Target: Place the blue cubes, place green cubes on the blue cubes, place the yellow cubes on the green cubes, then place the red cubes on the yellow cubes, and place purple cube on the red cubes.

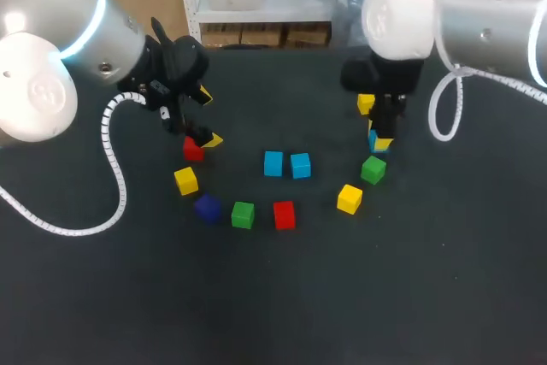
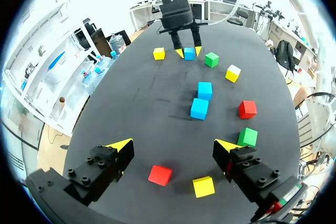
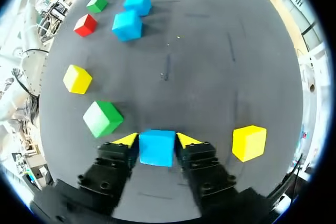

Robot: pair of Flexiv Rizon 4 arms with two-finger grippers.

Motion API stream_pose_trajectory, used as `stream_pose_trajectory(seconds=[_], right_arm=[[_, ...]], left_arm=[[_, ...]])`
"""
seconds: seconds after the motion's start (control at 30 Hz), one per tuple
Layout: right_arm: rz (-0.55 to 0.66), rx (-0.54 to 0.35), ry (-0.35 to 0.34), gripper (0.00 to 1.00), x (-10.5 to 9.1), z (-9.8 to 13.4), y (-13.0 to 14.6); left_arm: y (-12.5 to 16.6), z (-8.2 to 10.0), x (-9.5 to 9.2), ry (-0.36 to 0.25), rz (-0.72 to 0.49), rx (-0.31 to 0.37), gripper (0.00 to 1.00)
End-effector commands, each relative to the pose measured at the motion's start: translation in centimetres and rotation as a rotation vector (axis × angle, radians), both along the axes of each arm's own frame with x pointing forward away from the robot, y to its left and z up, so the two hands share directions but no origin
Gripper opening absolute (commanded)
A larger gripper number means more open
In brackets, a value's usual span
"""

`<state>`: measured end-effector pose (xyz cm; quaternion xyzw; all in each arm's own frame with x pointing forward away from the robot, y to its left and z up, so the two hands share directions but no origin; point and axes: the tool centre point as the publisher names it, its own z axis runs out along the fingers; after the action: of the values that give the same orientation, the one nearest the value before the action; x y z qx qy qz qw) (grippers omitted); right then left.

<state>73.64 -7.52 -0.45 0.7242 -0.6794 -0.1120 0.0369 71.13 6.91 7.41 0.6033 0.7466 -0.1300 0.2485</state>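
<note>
**Item 1.** Right pincer: pinching a light-blue plastic cube, one yellow tip flat against each of two opposite faces. It is low over the far right of the black counter. Whether the cube rests on the counter or hangs just clear of it cannot be told.

**Item 2.** Base row at the counter's centre: west centre blue cube and east centre blue cube, side by side and almost touching.

**Item 3.** Governing relation, head view. The base row lies at about 8 o'clock from the right pincer, near but apart. The row runs along the 9-to-3 line, so its 3 o'clock end faces the loaded pincer. That end is judged the likely place for the held cube. A green plastic cube sits just beside the pincer at 6 o'clock and should be passed with care.

**Item 4.** Left pincer: spread and empty, hanging over a red plastic cube at the counter's left.
</note>
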Motion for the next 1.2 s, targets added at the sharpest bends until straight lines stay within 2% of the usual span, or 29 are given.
stream_pose_trajectory(seconds=[0.03,0.2,0.33,0.47,0.57,0.7,0.87,1.2], right_arm=[[-0.024,-0.001,-0.101,0.0,-1.5,1.3,-0.6],[-0.025,-0.049,-0.111,0.0,-1.6,1.8,-0.6],[-0.029,-0.035,-0.106,0.0,-1.8,1.7,-0.6],[-0.058,-0.025,-0.12,0.0,-2.4,2.6,0.3],[-0.104,0.017,-0.131,0.0,-3.0,3.6,1.1],[-0.118,0.052,-0.165,0.0,-4.0,4.9,2.9],[-0.085,0.061,-0.172,0.0,-4.9,5.8,5.7],[-0.002,0.058,-0.149,0.0,-5.9,4.2,10.0]], left_arm=[[0.2,-0.1,0.0,-0.003,-0.004,-0.006,1.0],[0.2,-0.1,0.0,-0.003,-0.004,-0.006,1.0],[0.2,-0.1,0.0,-0.003,-0.004,-0.006,1.0],[0.2,-0.1,0.0,-0.003,-0.004,-0.006,1.0],[0.2,-0.1,0.0,-0.003,-0.004,-0.006,1.0],[0.2,-0.1,0.0,-0.003,-0.004,-0.006,1.0],[0.2,-0.1,0.0,-0.003,-0.004,-0.006,1.0],[0.2,-0.1,0.0,-0.003,-0.004,-0.006,1.0]])
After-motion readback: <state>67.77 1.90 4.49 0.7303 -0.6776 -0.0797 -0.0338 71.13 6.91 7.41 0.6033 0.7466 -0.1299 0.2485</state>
